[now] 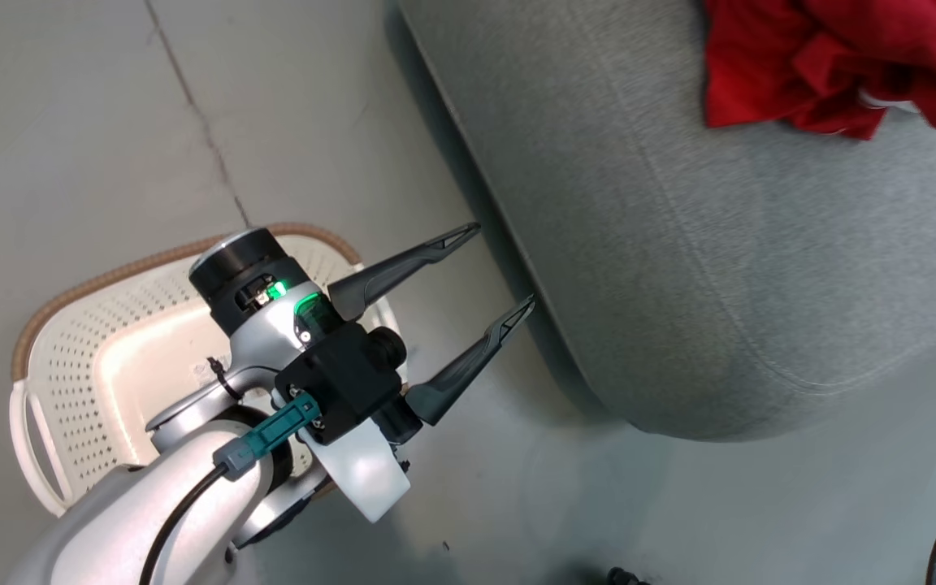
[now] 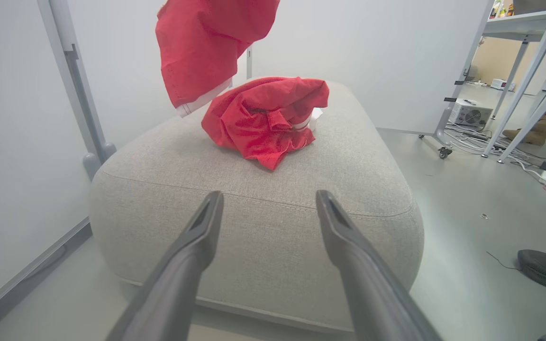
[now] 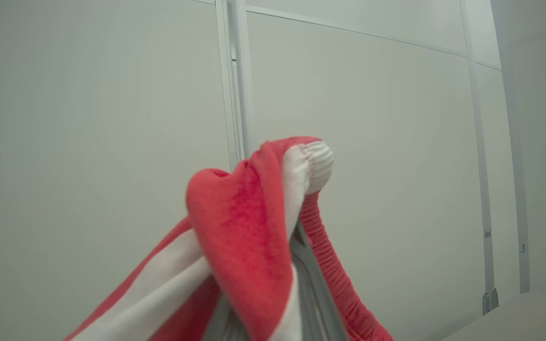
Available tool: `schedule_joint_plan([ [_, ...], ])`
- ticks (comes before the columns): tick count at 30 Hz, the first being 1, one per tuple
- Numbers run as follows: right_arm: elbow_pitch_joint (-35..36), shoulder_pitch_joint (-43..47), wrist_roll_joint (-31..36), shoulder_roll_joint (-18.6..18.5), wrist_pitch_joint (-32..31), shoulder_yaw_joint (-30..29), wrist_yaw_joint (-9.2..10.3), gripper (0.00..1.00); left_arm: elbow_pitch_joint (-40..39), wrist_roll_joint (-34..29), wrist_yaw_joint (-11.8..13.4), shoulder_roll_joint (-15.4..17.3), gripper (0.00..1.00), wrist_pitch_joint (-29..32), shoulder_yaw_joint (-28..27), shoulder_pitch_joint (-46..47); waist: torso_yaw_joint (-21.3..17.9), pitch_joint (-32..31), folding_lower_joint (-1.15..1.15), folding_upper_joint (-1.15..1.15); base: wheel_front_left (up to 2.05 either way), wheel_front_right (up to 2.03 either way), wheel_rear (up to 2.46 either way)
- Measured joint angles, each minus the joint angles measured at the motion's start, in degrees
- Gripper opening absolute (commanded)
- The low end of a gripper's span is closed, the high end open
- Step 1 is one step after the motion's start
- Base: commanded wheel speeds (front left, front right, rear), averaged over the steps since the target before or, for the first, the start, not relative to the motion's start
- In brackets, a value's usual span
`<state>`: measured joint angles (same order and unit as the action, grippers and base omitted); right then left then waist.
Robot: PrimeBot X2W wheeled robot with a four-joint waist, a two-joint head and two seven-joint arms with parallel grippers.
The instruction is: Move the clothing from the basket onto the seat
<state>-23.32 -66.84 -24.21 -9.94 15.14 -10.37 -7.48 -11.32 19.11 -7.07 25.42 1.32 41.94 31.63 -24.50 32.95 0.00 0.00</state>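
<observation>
In the head view the cream-white perforated plastic basket [image 1: 62, 366] with its brown woven-look rim sits on the floor at 8 o'clock. What shows of its bottom past the pale forearm looks bare, though the arm hides part of it. Above it the left hand [image 1: 502, 266] hangs with its two dark fingers spread wide and nothing between them. It points toward 2 o'clock, at the edge of the large grey fabric-upholstered seat [image 1: 679, 244], which spreads from 12 to 4 o'clock. On the seat's top, at 1 o'clock, lies a crumpled heap of bright red thin clothing [image 1: 825, 65] with a glimpse of white trim. In the left wrist view a second red garment [image 2: 206, 52] with a white hem hangs in the air at 12 o'clock, just above and beside that heap, its lower edge apart from the cushion. By the look of it, this is the piece the right hand [image 3: 300, 237] has clamped tight by a red-and-white fold near a ribbed band. The step in hand appears to be laying it down. To do that well, the right hand should lower until most of the fabric rests on the cushion, well in from the rounded edge, and only then let go. Releasing from height risks the thin cloth sliding off toward the floor. Once open, it should lift straight away so the fingers do not drag the band.
</observation>
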Motion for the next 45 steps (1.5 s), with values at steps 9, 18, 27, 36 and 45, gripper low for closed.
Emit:
schedule_joint_plan([
  [9,-11.1,1.2,3.3,2.1,0.0,-5.9,-0.01,0.0,-1.9,-1.0,0.0,2.1,1.0,0.7,-0.3,3.8,3.6,8.0,0.0,0.0,0.0,0.0,0.0],
  [18,-23.5,6.5,4.5,4.6,0.0,-10.3,-0.01,0.33,-2.0,-1.0,0.0,2.9,1.0,0.2,-0.6,4.4,5.7,10.9,0.0,0.0,0.0,0.0,0.0],
  [27,-22.3,9.3,5.1,4.6,0.0,-9.2,-0.01,1.0,-0.3,-0.4,0.9,2.2,1.0,-1.7,-0.6,3.9,5.1,7.1,0.0,0.0,0.0,0.0,0.0],
  [36,-14.2,22.1,6.3,3.8,0.0,-3.6,-0.01,1.0,4.7,2.5,3.7,-1.0,1.0,-7.1,-0.5,-1.3,6.9,-2.0,0.0,0.0,0.0,0.0,0.0],
  [45,1.7,36.1,8.3,5.4,0.0,1.6,-0.01,1.0,7.9,5.7,7.0,-2.1,1.0,-11.0,-2.8,-5.9,12.2,-8.2,0.0,0.0,0.0,0.0,0.0],
])
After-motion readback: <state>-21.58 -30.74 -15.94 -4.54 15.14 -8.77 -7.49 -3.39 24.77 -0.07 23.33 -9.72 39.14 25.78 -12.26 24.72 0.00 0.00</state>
